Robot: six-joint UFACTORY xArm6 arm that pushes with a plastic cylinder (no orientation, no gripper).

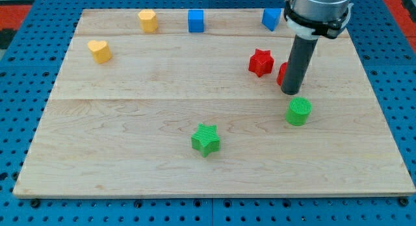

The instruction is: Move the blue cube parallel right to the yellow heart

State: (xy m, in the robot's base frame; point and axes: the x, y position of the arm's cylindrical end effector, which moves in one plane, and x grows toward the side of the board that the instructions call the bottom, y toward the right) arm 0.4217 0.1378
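The blue cube [195, 21] sits near the view's top edge of the wooden board [130, 122], about the middle. The yellow heart [99, 50] lies at the upper left, lower than the cube and well to its left. My tip [292, 91] is on the board's right side, far from both. It stands right beside a red block [282, 74] that the rod partly hides, and just above a green cylinder [299, 112].
A yellow block [148, 21] sits left of the blue cube. A second blue block [271, 18] is at the top right, just left of the arm. A red star [260, 62] lies left of the rod. A green star [206, 139] lies at lower centre.
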